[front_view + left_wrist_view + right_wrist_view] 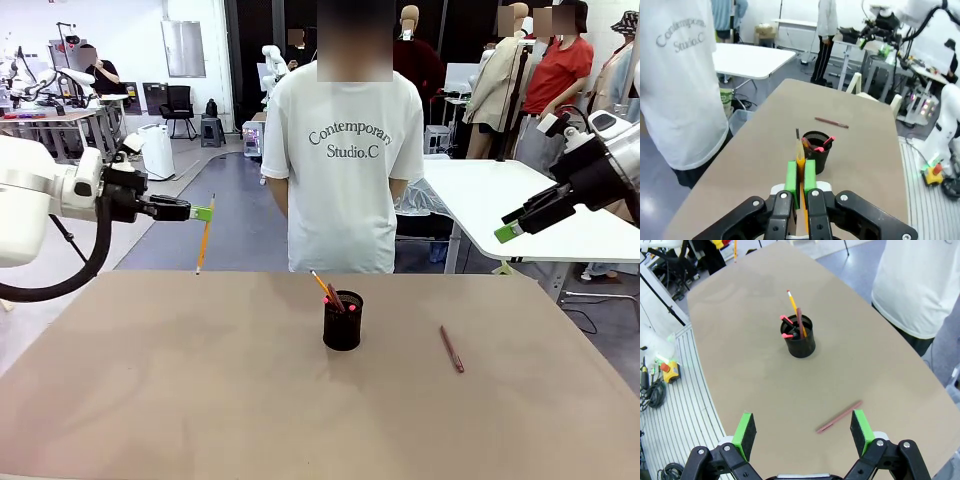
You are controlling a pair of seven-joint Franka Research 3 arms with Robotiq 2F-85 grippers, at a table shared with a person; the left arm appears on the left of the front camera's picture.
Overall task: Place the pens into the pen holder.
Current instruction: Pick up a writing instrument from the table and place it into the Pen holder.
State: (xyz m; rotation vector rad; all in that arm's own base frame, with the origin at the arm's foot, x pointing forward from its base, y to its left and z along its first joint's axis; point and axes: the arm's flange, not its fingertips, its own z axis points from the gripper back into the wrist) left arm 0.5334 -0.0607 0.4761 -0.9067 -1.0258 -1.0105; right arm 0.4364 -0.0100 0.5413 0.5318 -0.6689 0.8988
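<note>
1. My left claw [203,212] is clamped shut on a yellow pencil [205,238]. The pencil hangs tip-down over the far left part of the table [150,400], well apart from the cup.
2. The black mesh cup [343,322] stands upright near the middle. An orange pencil, a brownish pen and something red-tipped poke out of it.
3. One brown pen [452,349] lies flat on the table to the right of the cup, not touching it.
4. My right claw [508,234] hangs high on the right, jaws wide, nothing between them. On its wrist camera the brown pen lies ahead, between the two pads.
5. The step in hand, I reckon, is getting the pencil to the cup. Next I'd bring the left arm over the cup's mouth, keep the pencil upright, lower it in, then let go.
6. That leaves the brown pen for the right claw. It lies flat, so I'd pinch it across the shaft.
</note>
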